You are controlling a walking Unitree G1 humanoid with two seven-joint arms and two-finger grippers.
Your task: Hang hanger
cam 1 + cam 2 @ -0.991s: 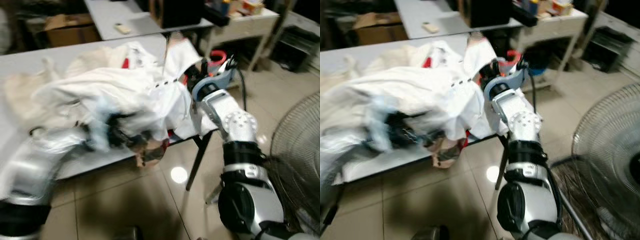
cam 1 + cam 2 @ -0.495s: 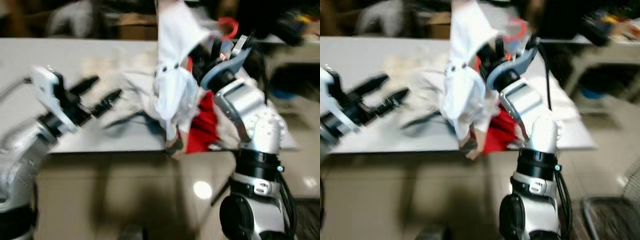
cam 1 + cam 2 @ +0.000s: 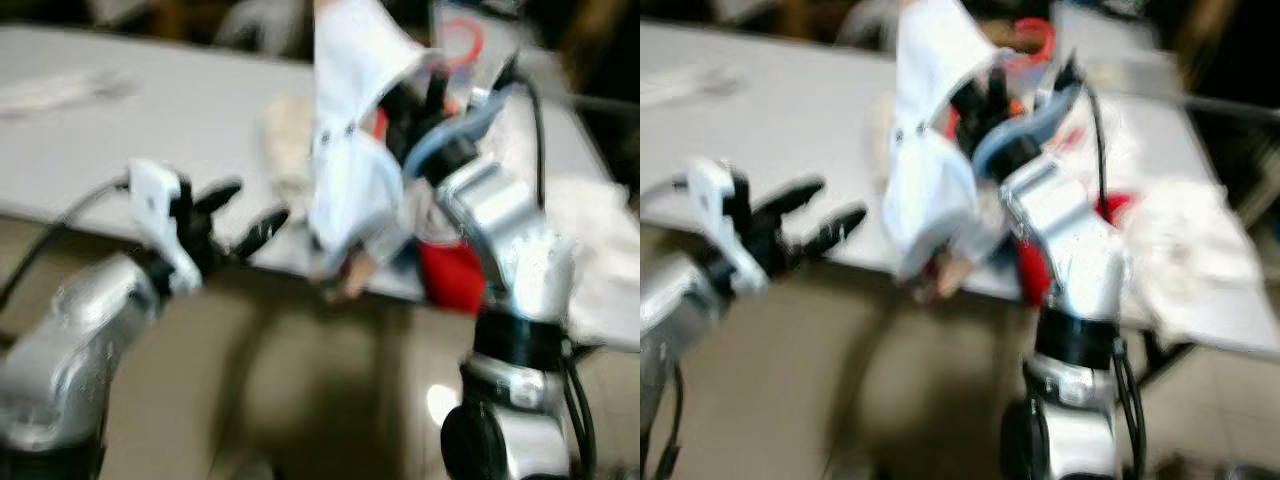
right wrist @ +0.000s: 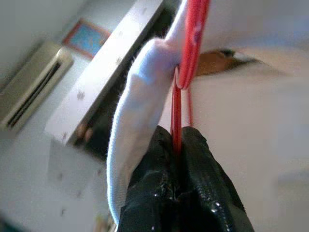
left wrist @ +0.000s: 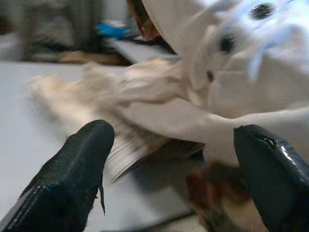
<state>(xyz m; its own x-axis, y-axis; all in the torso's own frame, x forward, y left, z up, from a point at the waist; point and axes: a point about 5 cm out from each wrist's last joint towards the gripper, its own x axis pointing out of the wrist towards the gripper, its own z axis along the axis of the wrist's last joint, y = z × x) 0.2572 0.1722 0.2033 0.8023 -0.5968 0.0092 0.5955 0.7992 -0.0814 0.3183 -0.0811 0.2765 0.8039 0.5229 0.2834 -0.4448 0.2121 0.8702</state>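
Both arms raised: right gripper [image 4: 176,145] pinching hanger [image 4: 190,43] (left gripper [image 5: 169,159] spread).

I see soft white cloth in the shirt [image 3: 355,150], draped matt over a glossy red plastic hanger [image 4: 186,63]. My left gripper [image 5: 178,179] shows smooth black fingers [image 5: 72,183] with a slight sheen. The table [image 3: 130,120] top looks smooth, matt and pale grey.

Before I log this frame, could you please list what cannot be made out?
- Red hanger: its arms are hidden under the white shirt in the eye views.
- Hanger hook: smeared by motion blur.
- Brown item below the shirt: too blurred to identify.
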